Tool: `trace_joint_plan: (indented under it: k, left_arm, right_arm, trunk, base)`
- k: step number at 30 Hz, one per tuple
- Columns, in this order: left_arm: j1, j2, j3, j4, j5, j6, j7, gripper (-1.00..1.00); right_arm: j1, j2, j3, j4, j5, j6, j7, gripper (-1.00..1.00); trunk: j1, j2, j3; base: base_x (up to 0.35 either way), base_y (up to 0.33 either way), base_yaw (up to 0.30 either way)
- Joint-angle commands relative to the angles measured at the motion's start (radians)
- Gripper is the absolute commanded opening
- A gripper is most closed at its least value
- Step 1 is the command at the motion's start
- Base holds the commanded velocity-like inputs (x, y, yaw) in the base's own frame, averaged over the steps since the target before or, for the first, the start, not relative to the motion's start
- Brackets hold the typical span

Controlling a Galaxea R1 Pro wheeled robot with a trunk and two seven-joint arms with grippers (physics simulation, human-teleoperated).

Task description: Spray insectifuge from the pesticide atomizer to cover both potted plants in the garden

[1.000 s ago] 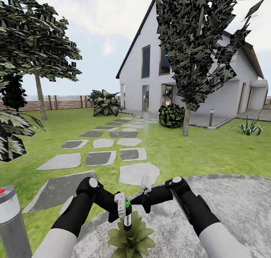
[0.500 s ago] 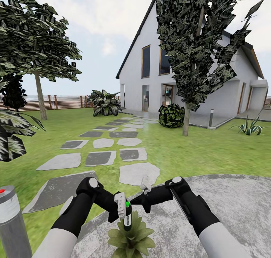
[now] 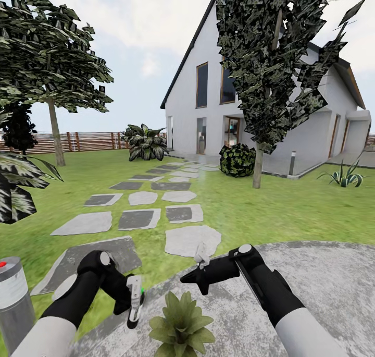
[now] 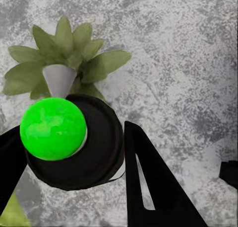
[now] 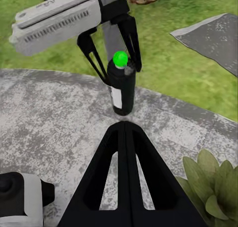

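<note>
The pesticide atomizer (image 5: pixel 121 87) — dark, with a green top and a white label — is held upright between the fingers of the left hand (image 3: pixel 134 309), above the edge of the stone patio (image 3: pixel 323 289). A potted plant (image 3: pixel 181 323) is seen just beside it. The right hand (image 3: pixel 194 279) is pressed closed — nothing is gripped in it.

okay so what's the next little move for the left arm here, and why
Probably swing the left claw further left, away from the potted plant. It holds the atomizer, green-topped here, upright over the patio beside the plant, not above the leaves.
</note>
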Motion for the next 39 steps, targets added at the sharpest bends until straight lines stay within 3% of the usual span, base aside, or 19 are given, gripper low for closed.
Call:
trace_joint_plan:
  k: [1, 3, 4, 6, 10, 11, 12, 13, 15, 16, 18, 22, 23, 25, 28, 31, 33, 36, 39]
  left_arm:
    - [-0.001, 0.016, 0.037, 0.0, -0.003, 0.01, 0.0, -1.0]
    - [-0.001, 0.025, 0.144, 0.0, -0.003, 0.01, 0.023, -1.0]
    - [-0.001, 0.027, 0.266, 0.0, -0.004, 0.012, 0.051, -1.0]
    - [-0.001, 0.027, 0.393, 0.0, -0.004, 0.014, 0.067, -1.0]
    - [0.0, 0.003, 0.496, 0.0, -0.004, 0.054, 0.072, -1.0]
    - [0.0, -0.007, 0.514, 0.0, -0.004, 0.085, 0.078, -1.0]
    - [0.001, -0.011, 0.521, 0.0, -0.004, 0.102, 0.083, -1.0]
    - [0.002, -0.019, 0.527, 0.0, -0.003, 0.117, 0.089, -1.0]
    - [0.006, -0.027, 0.532, 0.0, -0.002, 0.128, 0.096, -1.0]
    - [0.007, -0.029, 0.534, 0.001, -0.002, 0.132, 0.098, -1.0]
    - [0.008, -0.032, 0.535, 0.001, -0.001, 0.136, 0.099, -1.0]
    - [0.01, -0.06, 0.536, 0.002, -0.001, 0.203, 0.1, -1.0]
    - [0.01, -0.065, 0.536, 0.002, -0.001, 0.239, 0.1, -1.0]
    - [0.01, -0.072, 0.535, 0.003, -0.002, 0.316, 0.1, -1.0]
    - [0.01, -0.073, 0.535, 0.003, -0.005, 0.371, 0.1, -1.0]
    - [0.009, -0.072, 0.535, 0.002, -0.007, 0.384, 0.098, -1.0]
    - [0.009, -0.07, 0.535, 0.003, -0.008, 0.388, 0.096, -1.0]
    - [0.009, -0.07, 0.533, 0.024, -0.018, 0.391, 0.095, -1.0]
    - [0.009, -0.072, 0.531, 0.048, -0.074, 0.408, 0.096, -1.0]
  right_arm:
    - [-0.001, -0.001, 0.0, -0.001, 0.004, 0.009, 0.004, -1.0]
    - [-0.001, -0.001, -0.001, 0.001, 0.004, 0.009, 0.003, -1.0]
    - [-0.001, -0.001, -0.001, 0.001, 0.004, 0.009, 0.002, -1.0]
    - [0.0, -0.004, -0.003, 0.002, 0.003, 0.008, -0.003, -1.0]
    - [0.004, -0.016, -0.01, 0.044, -0.002, 0.008, -0.009, -1.0]
    - [0.006, -0.038, -0.013, 0.089, -0.002, 0.007, -0.01, -1.0]
    - [0.007, -0.062, -0.017, 0.125, -0.003, 0.007, -0.013, -1.0]
    - [0.009, -0.111, -0.033, 0.187, -0.003, 0.007, -0.027, -1.0]
    - [0.01, -0.206, -0.105, 0.326, -0.006, 0.002, -0.082, -1.0]
    - [0.011, -0.259, -0.175, 0.432, -0.008, -0.004, -0.12, -1.0]
    - [0.013, -0.321, -0.268, 0.583, -0.009, -0.038, -0.153, -1.0]
    - [0.015, -0.432, -0.326, 0.804, -0.011, -0.209, -0.17, -1.0]
    - [0.015, -0.47, -0.33, 0.858, -0.013, -0.246, -0.171, 1.0]
    - [0.015, -0.53, -0.334, 0.931, -0.015, -0.303, -0.173, 1.0]
    - [0.015, -0.56, -0.339, 0.986, -0.056, -0.344, -0.212, 1.0]
    - [0.015, -0.565, -0.34, 1.003, -0.23, -0.392, -0.385, 1.0]
    - [0.015, -0.561, -0.339, 1.005, -0.332, -0.423, -0.544, 1.0]
    - [0.015, -0.551, -0.335, 1.007, -0.372, -0.435, -0.823, 1.0]
    - [0.015, -0.48, -0.334, 1.007, -0.381, -0.438, -1.082, 1.0]
  trunk:
    - [0.0, -0.001, -0.001]
    - [0.0, -0.001, -0.001]
    - [0.0, -0.001, -0.001]
    - [0.0, -0.001, -0.001]
    - [0.0, -0.001, -0.001]
    - [0.0, -0.001, -0.001]
    - [0.0, -0.001, -0.001]
    - [0.0, -0.001, -0.001]
    - [0.0, -0.001, -0.001]
    - [0.0, -0.001, -0.001]
    - [0.0, -0.001, -0.001]
    - [0.0, -0.001, -0.001]
    - [0.0, -0.001, -0.001]
    - [0.0, -0.001, -0.001]
    - [0.0, -0.001, -0.001]
    - [0.0, -0.001, -0.001]
    - [0.0, -0.001, -0.001]
    - [0.0, -0.001, -0.001]
    - [0.0, -0.001, -0.001]
  base:
    - [0.0, 0.0, 0.0]
    - [0.0, 0.0, 0.0]
    - [0.0, 0.0, 0.0]
    - [0.0, 0.0, 0.0]
    - [0.0, 0.0, 0.0]
    - [0.0, 0.0, 0.0]
    - [0.0, 0.0, 0.0]
    - [0.0, 0.0, 0.0]
    - [0.0, 0.0, 0.0]
    - [0.0, 0.0, 0.0]
    - [0.0, 0.0, 0.0]
    - [0.0, 0.0, 0.0]
    - [0.0, 0.0, 0.0]
    - [0.0, 0.0, 0.0]
    - [0.0, 0.0, 0.0]
    - [0.0, 0.0, 0.0]
    - [0.0, 0.0, 0.0]
    - [0.0, 0.0, 0.0]
    - [0.0, 0.0, 0.0]
